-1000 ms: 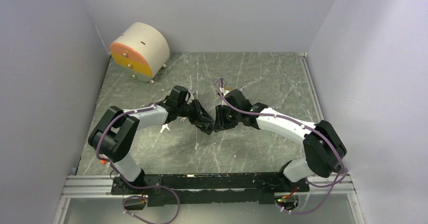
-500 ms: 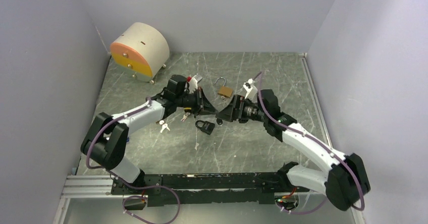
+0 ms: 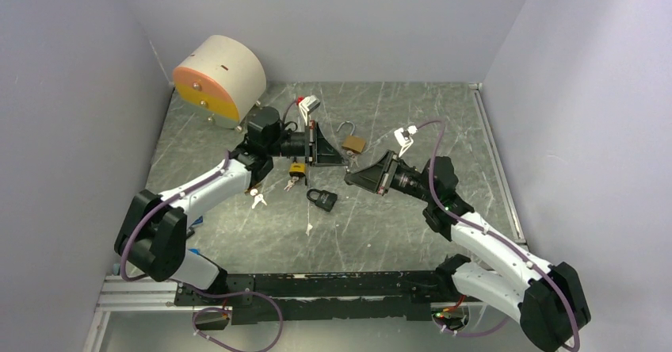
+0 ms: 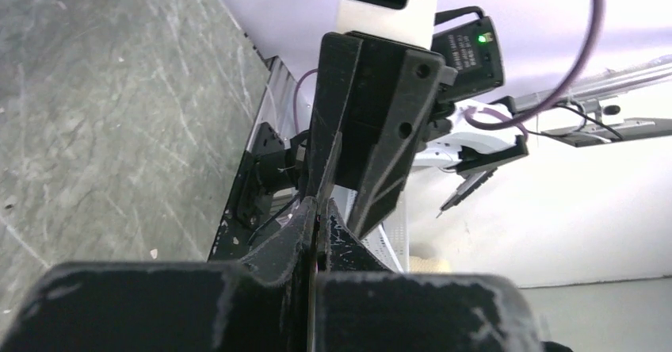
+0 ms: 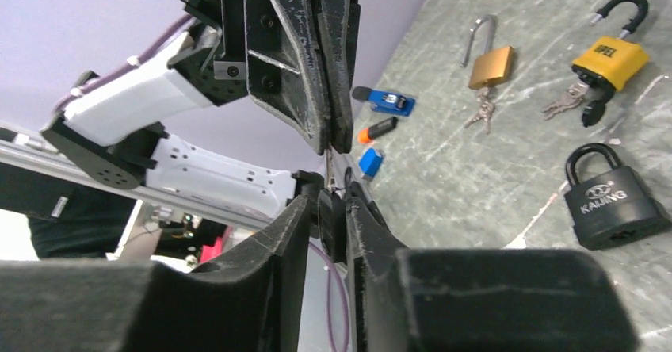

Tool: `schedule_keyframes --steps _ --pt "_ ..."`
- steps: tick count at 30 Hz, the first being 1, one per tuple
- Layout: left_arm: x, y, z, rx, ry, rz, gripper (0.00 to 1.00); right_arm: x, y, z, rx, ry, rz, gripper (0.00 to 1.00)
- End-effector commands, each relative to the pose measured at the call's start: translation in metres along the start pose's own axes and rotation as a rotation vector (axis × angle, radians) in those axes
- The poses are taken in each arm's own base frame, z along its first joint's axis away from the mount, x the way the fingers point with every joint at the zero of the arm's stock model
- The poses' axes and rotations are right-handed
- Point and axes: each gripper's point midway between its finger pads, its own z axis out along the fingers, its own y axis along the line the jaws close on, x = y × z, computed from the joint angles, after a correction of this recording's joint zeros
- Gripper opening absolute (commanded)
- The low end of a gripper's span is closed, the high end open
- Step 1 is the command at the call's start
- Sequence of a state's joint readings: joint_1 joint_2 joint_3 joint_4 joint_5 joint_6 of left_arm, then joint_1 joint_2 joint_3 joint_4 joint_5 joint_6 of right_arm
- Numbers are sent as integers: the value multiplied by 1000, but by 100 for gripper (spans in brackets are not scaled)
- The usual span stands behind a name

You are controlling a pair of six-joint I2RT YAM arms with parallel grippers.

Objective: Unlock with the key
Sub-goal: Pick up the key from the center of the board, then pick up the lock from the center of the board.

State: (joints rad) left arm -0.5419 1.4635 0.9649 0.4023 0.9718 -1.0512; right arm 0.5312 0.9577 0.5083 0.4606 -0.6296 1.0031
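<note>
The left gripper (image 3: 339, 158) has its jaws pressed together. The right gripper (image 3: 354, 177) meets it tip to tip in the air, midway between the left and right edges of the tabletop (image 3: 412, 122). Its jaws sit slightly apart round something dark; I cannot tell if they grip it. If either lets go too soon, the key would likely drop to the tabletop. The right wrist view shows a thin sliver, probably the key (image 5: 328, 166), bridging the tips. The top view shows it too, and the black padlock (image 3: 322, 200) lying just nearer.
</note>
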Motion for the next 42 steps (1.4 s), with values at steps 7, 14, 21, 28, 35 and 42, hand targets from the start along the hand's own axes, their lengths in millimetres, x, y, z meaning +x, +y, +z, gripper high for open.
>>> schedule_keyframes --steps 7,14,21,28,35,42 --pt "-12 -40 -8 95 -68 76 3 -20 45 -12 -169 -117 -19 0" --pt "-24 5 -21 -248 -212 -117 69 -9 34 -13 -147 -79 -2 0" --pt "15 101 -108 -1004 -397 -497 90 16 12 -18 -121 -15 48 0" --pt "47 142 -95 -1169 -273 -684 94 45 -31 -22 19 66 90 0" --pt "50 190 -60 -1269 -184 -700 94 72 -70 -30 144 128 122 0" --pt "59 225 -43 -1341 -152 -745 94 81 -86 -37 198 144 131 0"
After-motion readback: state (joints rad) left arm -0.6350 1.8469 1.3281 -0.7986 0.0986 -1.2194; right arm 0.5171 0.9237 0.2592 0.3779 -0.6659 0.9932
